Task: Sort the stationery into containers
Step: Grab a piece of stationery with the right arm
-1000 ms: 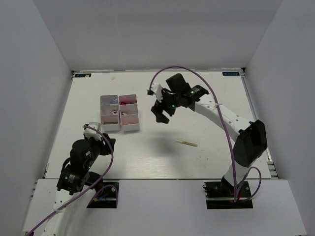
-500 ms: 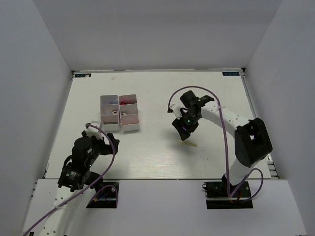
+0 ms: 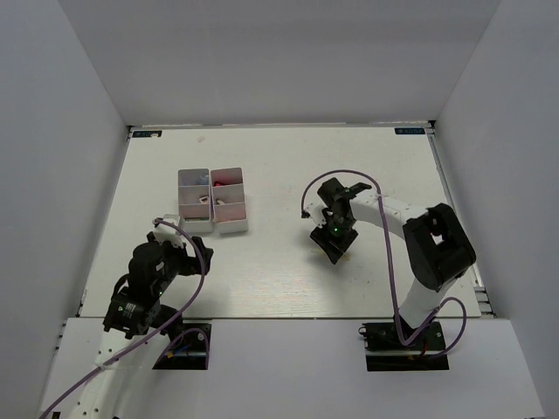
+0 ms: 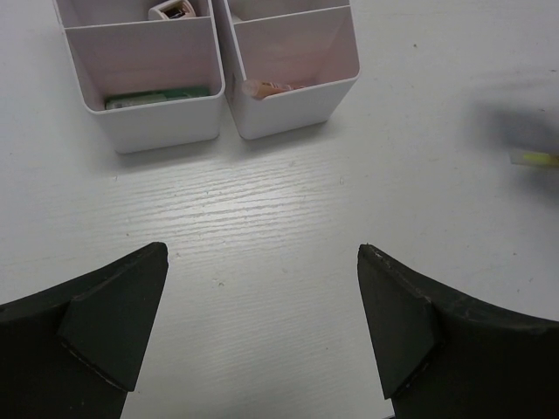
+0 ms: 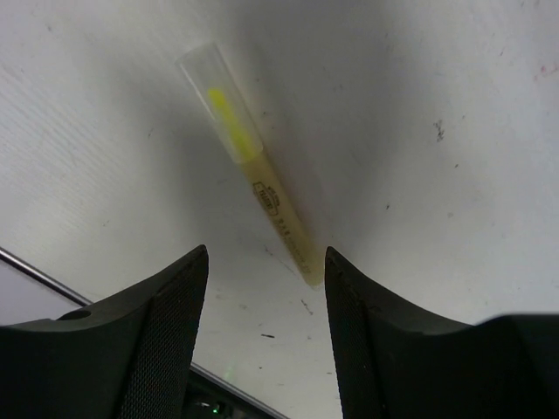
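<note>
Right claw (image 5: 265,255), jaws part open, above slim pale-yellow clear-capped highlighter (image 5: 255,179) lying on white worktop (image 5: 437,131); left claw (image 4: 260,253) wide, empty.

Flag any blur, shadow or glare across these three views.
Left wrist: containers sharp, far right edge smeared with blur. Right wrist: yellow highlighter crisp, grey shadow alongside it. Top external: even light, no glare.

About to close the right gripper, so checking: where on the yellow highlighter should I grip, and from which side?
Take the yellow highlighter mid-barrel, below its clear cap, coming straight down. It lies flat on the table, slanted under the open right gripper, so I would turn the wrist to pinch across its narrow width.
</note>
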Robot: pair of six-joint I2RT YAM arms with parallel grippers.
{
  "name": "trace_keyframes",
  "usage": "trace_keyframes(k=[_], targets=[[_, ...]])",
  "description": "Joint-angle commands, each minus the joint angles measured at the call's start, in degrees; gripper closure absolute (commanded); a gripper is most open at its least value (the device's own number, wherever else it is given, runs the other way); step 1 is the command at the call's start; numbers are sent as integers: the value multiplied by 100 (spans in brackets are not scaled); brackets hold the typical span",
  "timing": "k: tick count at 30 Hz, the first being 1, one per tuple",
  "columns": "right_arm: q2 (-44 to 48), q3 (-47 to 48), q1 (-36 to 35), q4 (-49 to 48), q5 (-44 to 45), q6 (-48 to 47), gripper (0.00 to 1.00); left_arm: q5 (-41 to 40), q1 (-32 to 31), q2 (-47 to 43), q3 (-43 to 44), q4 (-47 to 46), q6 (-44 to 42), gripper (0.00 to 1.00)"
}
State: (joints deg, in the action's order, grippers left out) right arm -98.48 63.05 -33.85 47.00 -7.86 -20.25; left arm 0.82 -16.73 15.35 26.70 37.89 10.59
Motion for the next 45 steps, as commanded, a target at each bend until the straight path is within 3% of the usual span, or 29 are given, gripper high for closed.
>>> trace_keyframes(k=[1,14,18,25,28,32,37,45], targets=[[-127,94,-78,-297,83,-111,41,67,-6,55,46,16,-4,0],[-796,770,-438,-631,645,-708,40,59,3,117,46,34,-4,0],[-1085,859,-649,-587,671,-779,45,59,-6,99,46,34,-13,0],[-1218,534,-948,-675,742,-849,60,24,-23,82,46,26,-13,0],[-1279,489,-966,-579,681,-840,73,32,-6,73,37,26,-13,0],[-1350,524,-975,-490,663,-823,100,23,-14,29,46,34,-13,0],[-1306,691,-984,-368,680,-840,100,15,-14,38,28,34,-4,0],[-1077,2061,-1001,546,189,-1068,100,-47,-6,-33,28,17,-13,0]])
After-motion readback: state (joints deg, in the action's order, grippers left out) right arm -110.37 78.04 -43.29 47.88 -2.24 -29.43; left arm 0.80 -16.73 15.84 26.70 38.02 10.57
